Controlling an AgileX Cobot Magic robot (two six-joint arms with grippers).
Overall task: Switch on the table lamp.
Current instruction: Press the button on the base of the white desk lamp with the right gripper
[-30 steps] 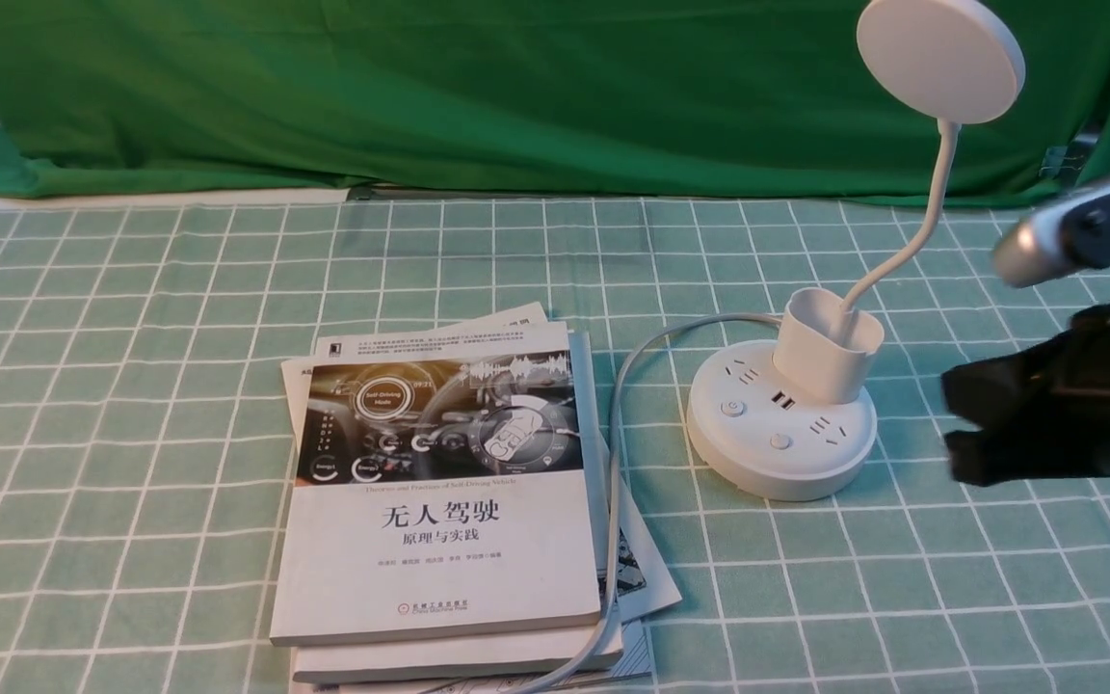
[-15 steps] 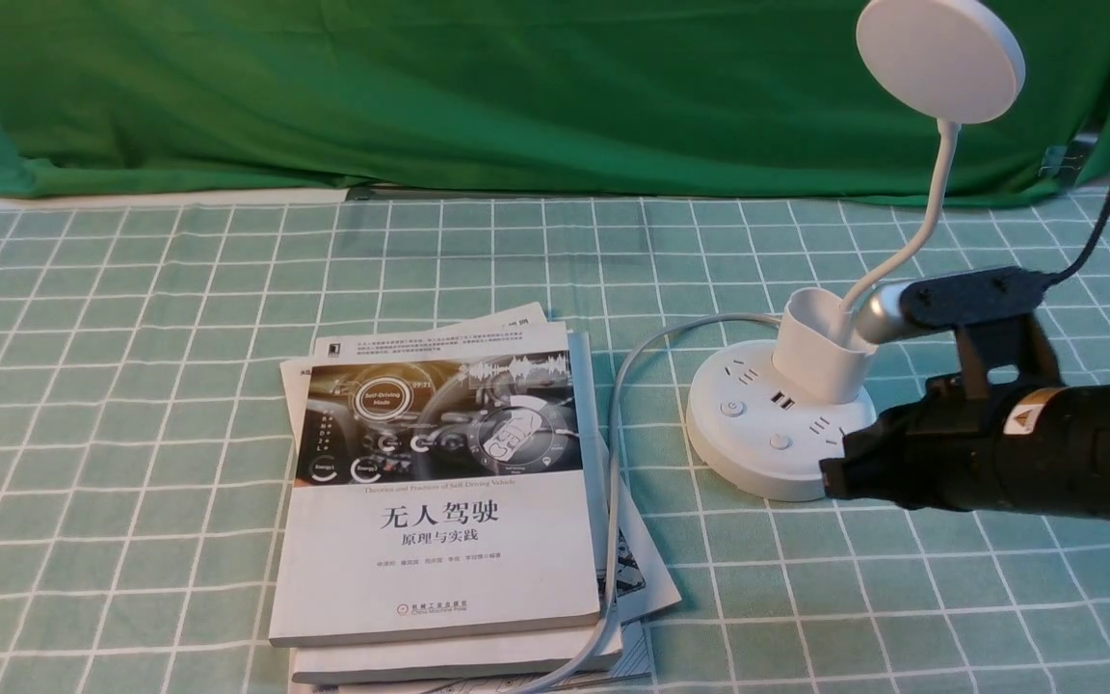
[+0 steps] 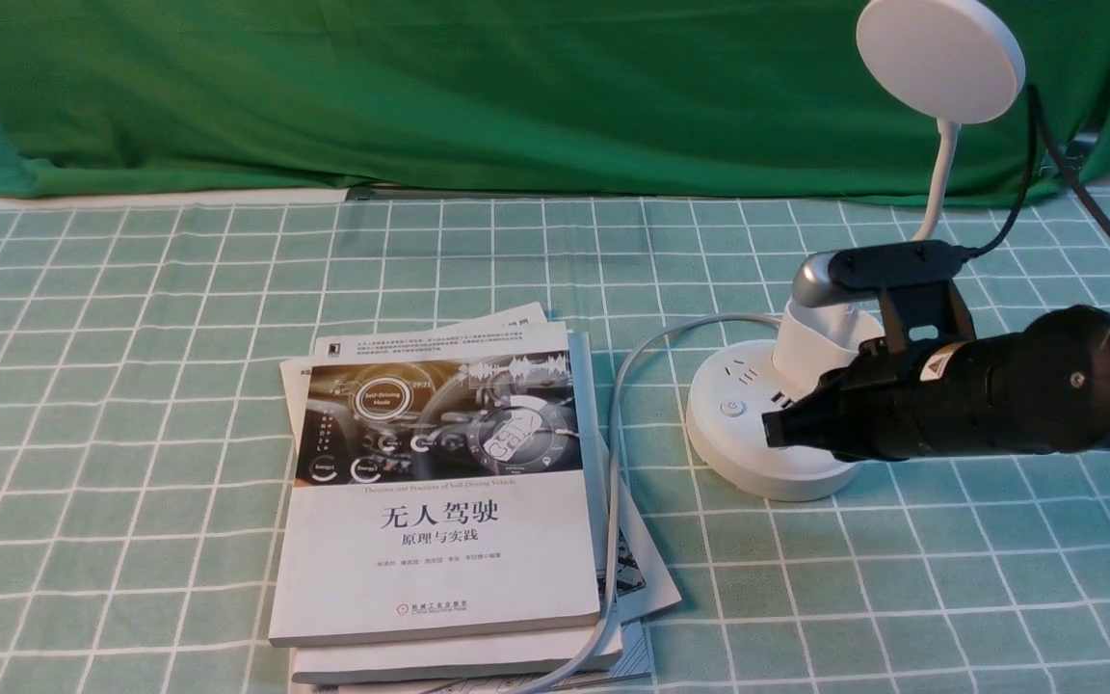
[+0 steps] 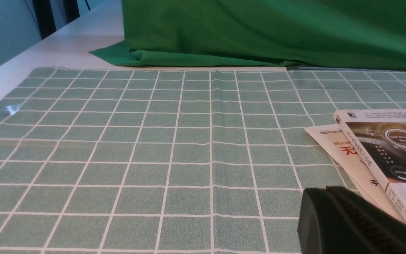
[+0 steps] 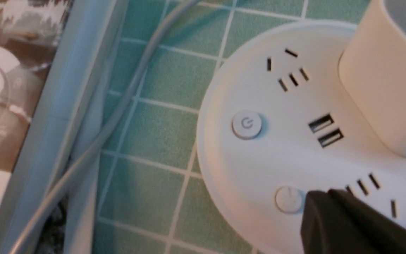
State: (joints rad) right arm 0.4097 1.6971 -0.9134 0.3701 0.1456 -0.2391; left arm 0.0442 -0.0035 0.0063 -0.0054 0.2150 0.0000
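Observation:
The white table lamp (image 3: 940, 58) stands at the right of the checked cloth, its disc head high on a thin gooseneck above a cup holder (image 3: 810, 347) and a round puck base (image 3: 724, 458). My right gripper (image 3: 773, 430) is shut and empty, reaching in from the right over the base. In the right wrist view its tip (image 5: 312, 203) sits at the edge of the plain round button (image 5: 287, 199). The power-symbol button (image 5: 247, 124) lies apart from it. My left gripper (image 4: 315, 199) is shut, low over the cloth beside the books.
A stack of books (image 3: 439, 501) lies left of the lamp. The lamp's grey cable (image 3: 613, 453) runs between the books and the base and over the stack's right edge. USB ports (image 5: 324, 131) and socket slots mark the base top. Green cloth backdrop (image 3: 516, 96) behind.
My right arm has swept in from the right edge and moved left over the lamp base, so its shut tip now rests by the near button. The lamp and books have not moved.

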